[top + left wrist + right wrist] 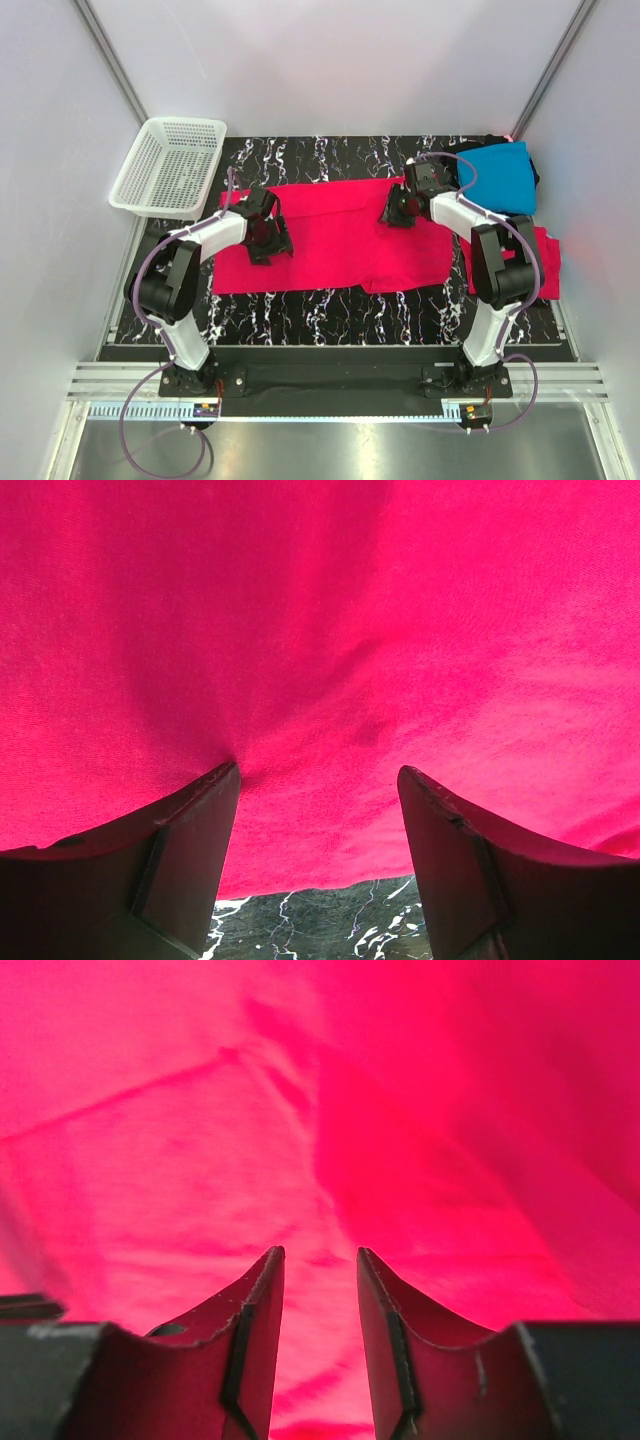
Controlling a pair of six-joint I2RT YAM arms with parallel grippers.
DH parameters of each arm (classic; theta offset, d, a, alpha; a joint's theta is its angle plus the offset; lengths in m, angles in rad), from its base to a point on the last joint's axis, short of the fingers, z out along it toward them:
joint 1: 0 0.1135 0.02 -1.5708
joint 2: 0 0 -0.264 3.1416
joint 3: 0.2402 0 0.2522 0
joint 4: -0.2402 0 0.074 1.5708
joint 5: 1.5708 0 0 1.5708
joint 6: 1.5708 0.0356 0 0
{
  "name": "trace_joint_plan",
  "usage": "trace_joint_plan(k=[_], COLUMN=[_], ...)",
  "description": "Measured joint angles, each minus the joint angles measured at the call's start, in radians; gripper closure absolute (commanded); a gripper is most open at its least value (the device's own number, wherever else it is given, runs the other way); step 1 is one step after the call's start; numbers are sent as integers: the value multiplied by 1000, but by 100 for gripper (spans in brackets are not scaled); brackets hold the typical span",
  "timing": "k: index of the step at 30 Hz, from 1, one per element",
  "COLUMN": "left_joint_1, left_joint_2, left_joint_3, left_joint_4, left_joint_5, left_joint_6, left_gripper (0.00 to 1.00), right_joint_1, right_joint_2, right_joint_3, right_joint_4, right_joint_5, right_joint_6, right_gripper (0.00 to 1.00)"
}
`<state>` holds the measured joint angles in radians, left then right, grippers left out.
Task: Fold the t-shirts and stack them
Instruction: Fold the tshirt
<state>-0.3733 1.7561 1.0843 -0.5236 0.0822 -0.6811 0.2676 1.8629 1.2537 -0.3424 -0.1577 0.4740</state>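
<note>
A red t-shirt (340,245) lay spread flat across the middle of the black marbled table (330,300), its long side running left to right, with a shorter flap hanging toward the near edge on the right. The left gripper (268,238) was down on the left part of this shirt, near its left end. In the left wrist view its fingers (190,840) stood wide apart with the tips against the cloth, which puckered slightly at one tip, and nothing was caught between them. The right gripper (398,212) was moving just above the right part of the shirt. In the right wrist view its fingers (255,1320) stood only a little apart over creased red cloth, and no fold showed between them. A turquoise t-shirt (500,175) lay folded at the far right corner of the table, only a little apart from the spread shirt. A second red t-shirt (548,255) lay along the right edge, partly hidden behind the right arm. A white mesh basket (185,121) sat tilted at the far left corner.
</note>
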Motion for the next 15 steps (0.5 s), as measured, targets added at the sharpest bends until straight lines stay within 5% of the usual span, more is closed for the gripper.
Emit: trace_joint_plan(k=[15], left_joint_1=[0], left_joint_2=[0], left_joint_3=[2], left_joint_4=[-2], left_joint_5=[0], left_joint_6=[4], left_gripper=[29], right_joint_1=[43], right_joint_2=[47], right_joint_3=[31], right_joint_4=[60], right_joint_5=[-72], right_joint_6=[12], right_gripper=[59])
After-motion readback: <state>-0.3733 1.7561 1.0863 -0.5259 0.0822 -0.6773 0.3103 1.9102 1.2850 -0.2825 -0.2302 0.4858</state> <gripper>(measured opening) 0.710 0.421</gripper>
